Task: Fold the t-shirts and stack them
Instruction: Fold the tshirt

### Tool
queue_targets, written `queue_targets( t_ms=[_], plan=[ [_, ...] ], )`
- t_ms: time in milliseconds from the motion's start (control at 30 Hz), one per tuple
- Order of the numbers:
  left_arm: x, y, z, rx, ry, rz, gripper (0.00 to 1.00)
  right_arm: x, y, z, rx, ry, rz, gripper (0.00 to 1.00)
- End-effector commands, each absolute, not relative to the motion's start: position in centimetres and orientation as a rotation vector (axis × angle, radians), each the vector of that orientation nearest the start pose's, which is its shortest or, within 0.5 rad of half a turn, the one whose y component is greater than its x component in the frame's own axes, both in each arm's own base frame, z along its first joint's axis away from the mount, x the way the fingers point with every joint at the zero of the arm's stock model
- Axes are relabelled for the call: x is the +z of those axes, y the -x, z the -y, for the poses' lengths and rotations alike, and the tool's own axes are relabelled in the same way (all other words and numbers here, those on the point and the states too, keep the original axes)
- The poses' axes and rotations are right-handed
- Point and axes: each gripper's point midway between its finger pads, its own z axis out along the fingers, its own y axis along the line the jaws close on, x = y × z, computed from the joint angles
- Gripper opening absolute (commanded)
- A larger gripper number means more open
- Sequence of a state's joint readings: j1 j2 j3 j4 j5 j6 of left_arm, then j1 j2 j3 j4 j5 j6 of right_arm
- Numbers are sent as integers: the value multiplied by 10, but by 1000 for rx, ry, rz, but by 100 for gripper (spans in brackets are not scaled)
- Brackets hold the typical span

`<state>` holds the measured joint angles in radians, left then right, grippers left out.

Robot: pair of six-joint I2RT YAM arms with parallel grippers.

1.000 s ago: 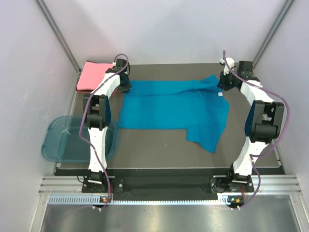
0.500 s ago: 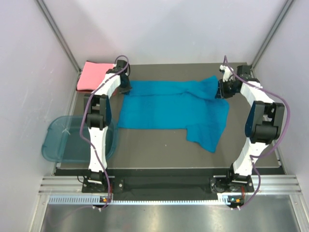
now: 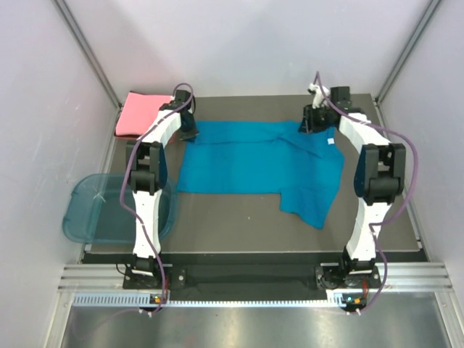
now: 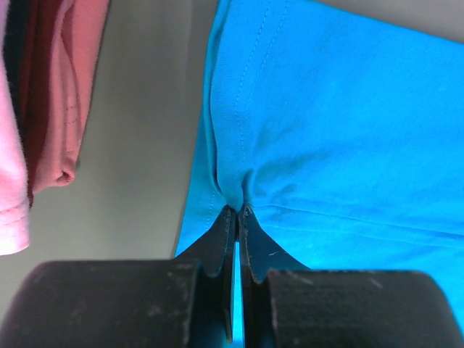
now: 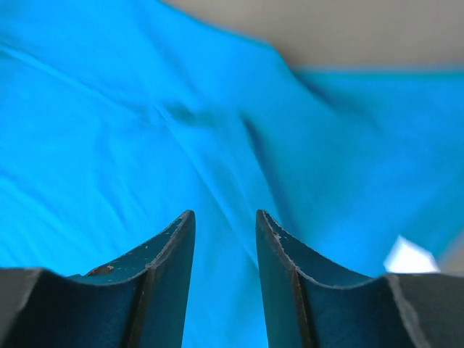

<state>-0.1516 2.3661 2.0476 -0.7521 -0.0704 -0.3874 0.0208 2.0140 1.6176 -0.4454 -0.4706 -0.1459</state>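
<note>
The teal-blue t-shirt (image 3: 254,163) lies spread across the dark mat, its far edge folded over, a white neck label (image 3: 330,141) at its right. At the shirt's far left corner my left gripper (image 3: 190,133) is shut on a pinch of the teal cloth (image 4: 304,145); the fabric bunches at the fingertips (image 4: 237,214). My right gripper (image 3: 308,127) hovers over the far right part of the shirt, jaws open, nothing between them (image 5: 225,217), blue cloth (image 5: 145,130) below. The folded salmon-pink t-shirt (image 3: 138,114) rests at the far left corner, its edge (image 4: 51,109) showing in the left wrist view.
A translucent blue plastic tub (image 3: 94,210) hangs off the table's left near side. White walls and metal rails close in the mat (image 3: 232,225) on the left, right and far sides.
My right gripper has opened, let go of the shirt's far right corner and moved left. That corner now lies flatter on the mat. The left arm has held still.
</note>
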Motion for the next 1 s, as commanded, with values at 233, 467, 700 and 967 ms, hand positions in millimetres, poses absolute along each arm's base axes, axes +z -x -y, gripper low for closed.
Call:
queue_targets(
  t_ms=[233,467,700,967],
  plan=[
    [57,-544,96,-152,305,-2580,4,112,-566,-127,646,390,-2138,52],
    [57,-544,98,-155,297,-2579,4,93,-564,-119,607,407,-2182,56],
    [59,-545,98,-154,297,-2575,4,69,-553,-114,630,445,-2305,58],
    [59,-544,99,-155,297,-2576,4,58,-547,-117,673,453,-2324,59]
  ],
)
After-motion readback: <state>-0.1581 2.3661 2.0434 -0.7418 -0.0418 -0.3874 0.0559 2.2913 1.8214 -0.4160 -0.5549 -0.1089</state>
